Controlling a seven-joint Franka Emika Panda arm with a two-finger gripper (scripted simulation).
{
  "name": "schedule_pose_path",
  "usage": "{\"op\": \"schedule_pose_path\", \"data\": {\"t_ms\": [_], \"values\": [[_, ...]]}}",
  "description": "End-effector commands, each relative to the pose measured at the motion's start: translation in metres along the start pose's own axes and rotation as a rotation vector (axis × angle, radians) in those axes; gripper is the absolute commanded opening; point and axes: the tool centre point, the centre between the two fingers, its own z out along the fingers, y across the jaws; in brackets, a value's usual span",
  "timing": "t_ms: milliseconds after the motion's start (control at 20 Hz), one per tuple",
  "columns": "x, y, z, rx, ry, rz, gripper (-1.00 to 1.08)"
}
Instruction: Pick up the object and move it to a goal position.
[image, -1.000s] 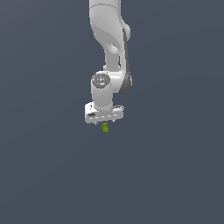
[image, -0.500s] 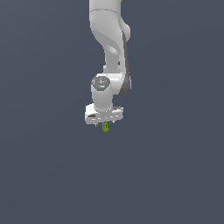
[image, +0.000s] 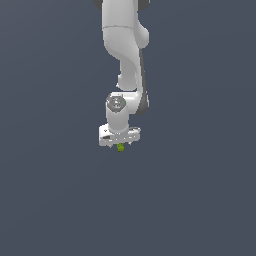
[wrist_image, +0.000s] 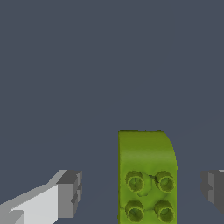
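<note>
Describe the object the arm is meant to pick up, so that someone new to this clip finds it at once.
Follow the white arm down to its end effector; right beneath it sits a tiny lime-green brick. In the wrist view the brick lies between the two grey fingers, touching neither. It is the only coloured thing, with four round studs on top.

Even, soft simulator light fills both views, with no glare and no cast shadows on the flat slate-grey ground. The exterior view looks soft and low-detail; the wrist view renders sharper.
</note>
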Motion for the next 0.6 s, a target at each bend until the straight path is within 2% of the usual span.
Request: {"op": "schedule_pose_path", "data": {"t_ms": [0,50,550], "values": [[0.0007,0.0002,0.0024,0.0,0.001,0.0,1.0],[0.0007,0.0002,0.0024,0.0,0.001,0.0,-1.0],[0.0004,0.0004,0.0021,0.0,0.001,0.001,-1.0]]}}
